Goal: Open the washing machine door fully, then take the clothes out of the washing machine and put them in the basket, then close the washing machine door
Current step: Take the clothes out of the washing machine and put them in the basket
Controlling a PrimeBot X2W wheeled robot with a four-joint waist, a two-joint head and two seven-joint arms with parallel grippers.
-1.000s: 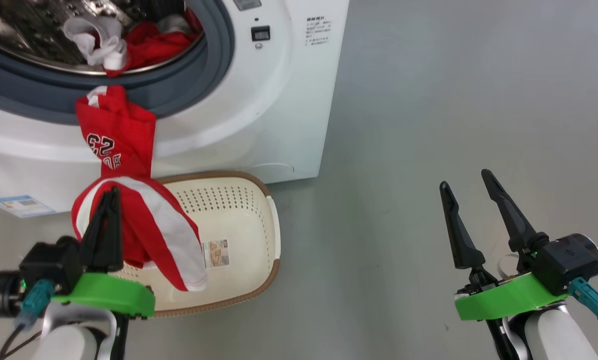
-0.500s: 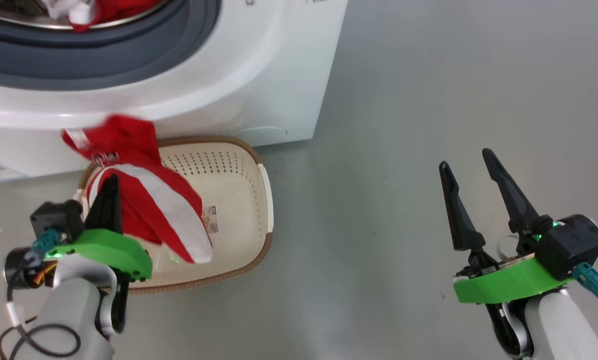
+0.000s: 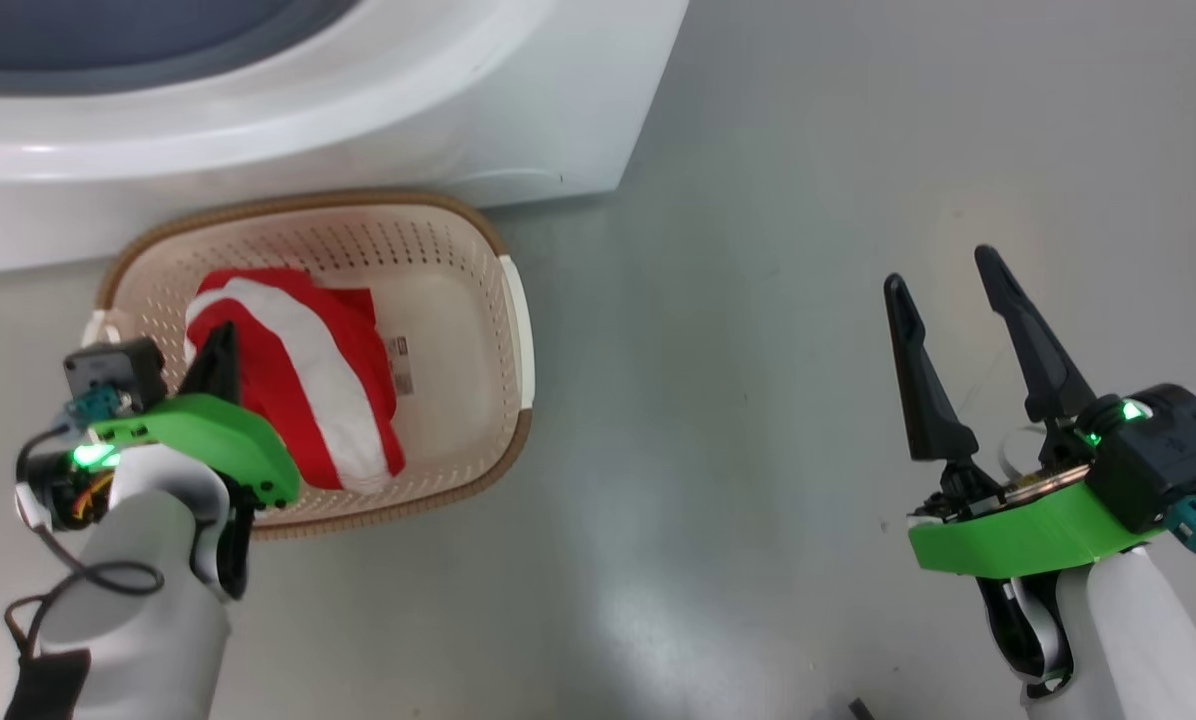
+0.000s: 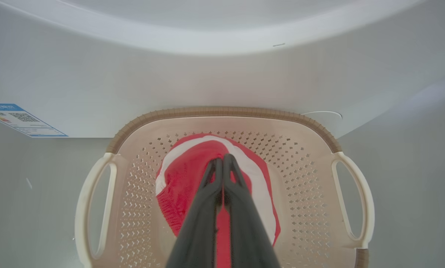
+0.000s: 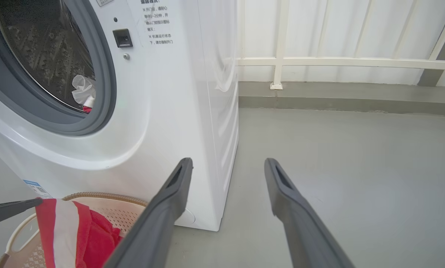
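A red and white garment of the clothes [image 3: 298, 390] hangs into the cream basket [image 3: 458, 250], with my left gripper [image 3: 220, 345] shut on its top. The left wrist view shows the fingers [image 4: 222, 175] pressed together over the fabric [image 4: 181, 186] above the basket [image 4: 222, 111]. My right gripper [image 3: 940, 270] stands open over bare floor to the right, holding nothing. In the right wrist view more clothes [image 5: 83, 93] lie in the steel drum of the washing machine [image 5: 170, 93], whose opening is uncovered. The washing machine door is out of view.
The basket stands on grey floor right against the washing machine's white front [image 3: 358, 110]. A blue label [image 4: 21, 119] is on that front, low down. A white railing [image 5: 338, 61] and wall close off the back. Open floor [image 3: 758, 400] lies between the arms.
The head camera has tilted down, so the drum has left its view. My left gripper has pulled the garment clear of the drum opening and lowered it into the basket. My right gripper stays open.
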